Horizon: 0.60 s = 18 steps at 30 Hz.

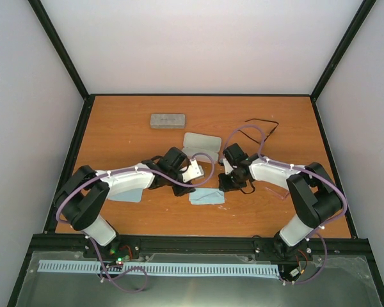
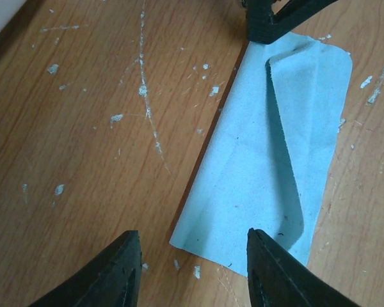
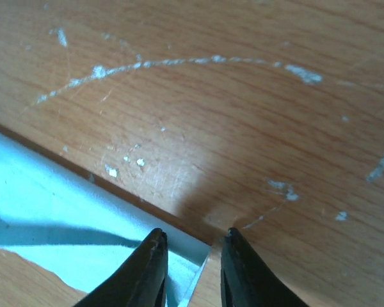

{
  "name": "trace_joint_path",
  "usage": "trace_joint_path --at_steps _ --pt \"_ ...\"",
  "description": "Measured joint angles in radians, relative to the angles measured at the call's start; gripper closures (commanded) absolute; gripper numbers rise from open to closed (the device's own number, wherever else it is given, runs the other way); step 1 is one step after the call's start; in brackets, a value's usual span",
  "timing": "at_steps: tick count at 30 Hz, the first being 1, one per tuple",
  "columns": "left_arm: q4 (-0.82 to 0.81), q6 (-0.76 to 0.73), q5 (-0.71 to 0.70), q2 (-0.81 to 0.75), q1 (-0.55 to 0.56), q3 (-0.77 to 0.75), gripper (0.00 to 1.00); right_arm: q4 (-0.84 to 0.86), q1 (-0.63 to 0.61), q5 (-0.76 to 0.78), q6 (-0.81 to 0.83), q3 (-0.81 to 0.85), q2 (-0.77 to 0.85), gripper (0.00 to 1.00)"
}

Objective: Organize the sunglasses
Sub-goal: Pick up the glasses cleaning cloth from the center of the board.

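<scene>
Sunglasses (image 1: 261, 121) lie on the table (image 1: 134, 109) at about 1 o'clock, near the far right corner. They are well apart from both hands, with bare wood between them and the right-side edge.

A grey case (image 1: 168, 121) sits at 11 o'clock, close to the far edge. A pale case (image 1: 201, 147) lies near the centre, just beyond the two wrists. A light-blue cloth (image 1: 207, 197) rests at the centre, toward 6 o'clock, with one hand at each end of it.

The left hand (image 2: 195, 268) comes in from 9 o'clock. Its fingers (image 2: 125, 272) are spread wide and straddle the cloth's near corner and long edge; the left wrist view does not show them touching it. That view shows a fold ridge running down the cloth.

The right hand (image 3: 191, 272) stands at the cloth's 3 o'clock end. Its fingers (image 3: 152, 272) are nearly together, and the cloth's corner reaches the narrow gap between them. I cannot tell whether they actually pinch it.

A second cloth (image 1: 125, 195) pokes out under the left forearm at 8 o'clock. Bare scuffed wood stretches along the left side toward 10 o'clock, and along the near right toward 4 o'clock.
</scene>
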State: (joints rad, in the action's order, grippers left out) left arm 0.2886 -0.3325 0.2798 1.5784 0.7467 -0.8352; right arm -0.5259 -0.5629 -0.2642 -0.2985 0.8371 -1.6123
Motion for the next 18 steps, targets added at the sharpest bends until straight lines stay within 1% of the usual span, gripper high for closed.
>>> trace_joint_path --at_steps 7,12,18 --pt "0.001 0.002 0.004 0.047 0.000 -0.013 0.52 0.016 -0.007 -0.005 0.003 0.000 -0.013 0.97" --pt "0.005 0.002 0.005 0.077 0.000 -0.013 0.54 0.022 -0.010 -0.012 0.000 -0.003 -0.018 0.97" --pt "0.003 0.002 0.005 0.086 -0.001 -0.013 0.63 0.029 -0.010 -0.013 -0.001 -0.007 -0.016 0.97"
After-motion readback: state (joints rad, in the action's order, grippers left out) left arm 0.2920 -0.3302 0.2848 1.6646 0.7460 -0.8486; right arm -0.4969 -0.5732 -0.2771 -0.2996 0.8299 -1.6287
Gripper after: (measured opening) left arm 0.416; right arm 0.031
